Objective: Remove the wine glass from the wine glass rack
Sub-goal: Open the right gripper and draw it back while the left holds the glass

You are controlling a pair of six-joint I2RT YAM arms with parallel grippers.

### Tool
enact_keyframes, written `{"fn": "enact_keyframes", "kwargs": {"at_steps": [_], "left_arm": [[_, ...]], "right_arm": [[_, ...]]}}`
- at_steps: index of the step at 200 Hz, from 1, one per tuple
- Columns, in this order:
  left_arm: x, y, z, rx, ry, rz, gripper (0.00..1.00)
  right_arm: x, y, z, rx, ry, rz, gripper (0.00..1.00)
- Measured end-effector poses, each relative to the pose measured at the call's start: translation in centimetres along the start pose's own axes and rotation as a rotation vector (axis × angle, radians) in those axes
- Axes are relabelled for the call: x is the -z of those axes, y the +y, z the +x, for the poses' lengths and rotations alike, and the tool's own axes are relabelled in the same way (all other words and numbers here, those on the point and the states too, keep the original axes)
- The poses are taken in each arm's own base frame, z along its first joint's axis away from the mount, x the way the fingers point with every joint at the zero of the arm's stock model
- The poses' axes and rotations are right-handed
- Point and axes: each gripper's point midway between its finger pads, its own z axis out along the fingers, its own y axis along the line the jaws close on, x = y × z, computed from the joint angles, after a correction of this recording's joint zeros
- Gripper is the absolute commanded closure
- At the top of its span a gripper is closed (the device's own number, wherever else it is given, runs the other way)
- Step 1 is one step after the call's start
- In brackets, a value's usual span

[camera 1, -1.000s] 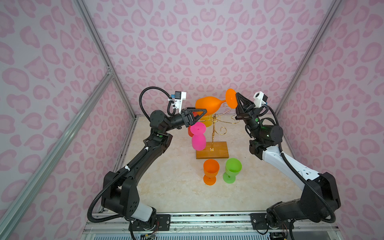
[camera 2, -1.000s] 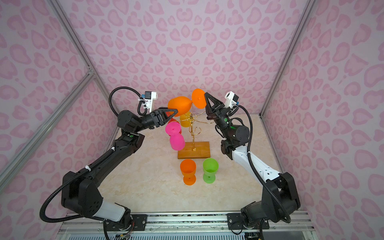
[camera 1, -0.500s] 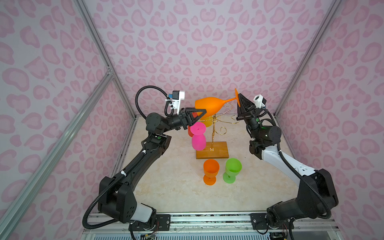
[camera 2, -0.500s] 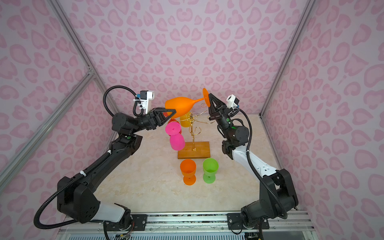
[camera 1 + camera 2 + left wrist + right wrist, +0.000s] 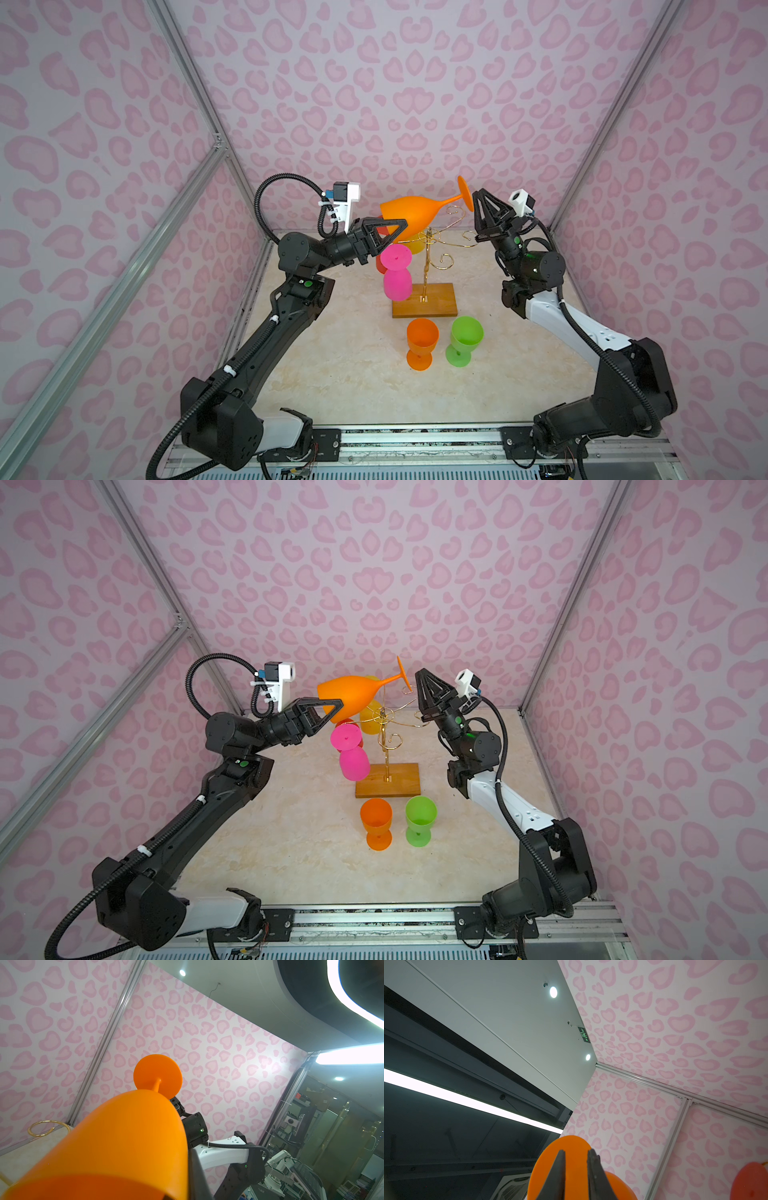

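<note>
Right wrist: right claw (image 5: 576, 1150) slightly parted at wine glass (image 5: 576, 1178) foot | top view: left claw (image 5: 392, 228) clamps bowl

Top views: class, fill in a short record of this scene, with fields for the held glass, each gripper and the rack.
held glass: orange wine glass, on its side, raised over the wine glass rack
left gripper: shut on its bowl rim
right gripper: slightly open by its foot
on rack: pink glass hangs
table: orange cup, green cup, upright
</note>
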Motion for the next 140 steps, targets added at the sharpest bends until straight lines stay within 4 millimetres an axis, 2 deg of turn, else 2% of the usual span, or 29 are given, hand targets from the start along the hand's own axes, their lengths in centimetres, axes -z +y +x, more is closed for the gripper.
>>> {"fn": "enact_keyframes", "kwargs": {"at_steps": [40, 86, 108, 140], "left_arm": [[1.5, -3.8, 0.0, -0.067, 0.024, -0.041, 0.98], [4.6, -6.9, 1.4, -0.138, 0.086, -0.207, 0.98], [6.3, -7.6, 2.7, -0.135, 0.112, -0.281, 0.97], [8.4, -7.0, 5.5, -0.067, 0.173, -0.379, 0.96]], "right_arm": [[1.4, 0.8, -1.6, 0.079, -0.029, 0.034, 0.77], [3.6, 1.7, -3.6, 0.234, -0.071, 0.152, 0.75], [4.4, 1.9, -3.9, 0.322, -0.075, 0.23, 0.74], [5.4, 1.8, -4.1, 0.445, -0.07, 0.356, 0.74]]}}
